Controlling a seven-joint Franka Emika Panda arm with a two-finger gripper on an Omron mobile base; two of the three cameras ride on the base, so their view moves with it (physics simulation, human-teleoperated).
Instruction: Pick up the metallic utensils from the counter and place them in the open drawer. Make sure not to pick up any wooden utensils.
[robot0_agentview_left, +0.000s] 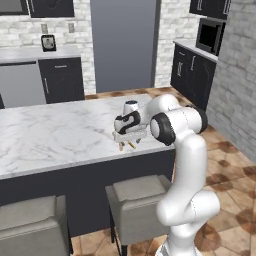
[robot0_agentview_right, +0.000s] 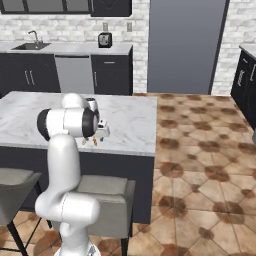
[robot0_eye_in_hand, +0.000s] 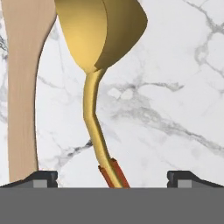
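From the left base view, the gripper (robot0_agentview_left: 126, 145) hangs low over the table (robot0_agentview_left: 50, 135), near its front edge. The right base view shows the same. In the hand view, a golden spoon (robot0_eye_in_hand: 98, 57) lies lengthwise between the wide-open, empty fingertips (robot0_eye_in_hand: 41, 177), a wooden handle (robot0_eye_in_hand: 24, 87) beside it.

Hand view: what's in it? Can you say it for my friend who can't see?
A golden spoon lies on the white marble counter, right between the open gripper tips. A pale wooden utensil lies alongside, and something reddish-brown pokes out under the spoon's handle.
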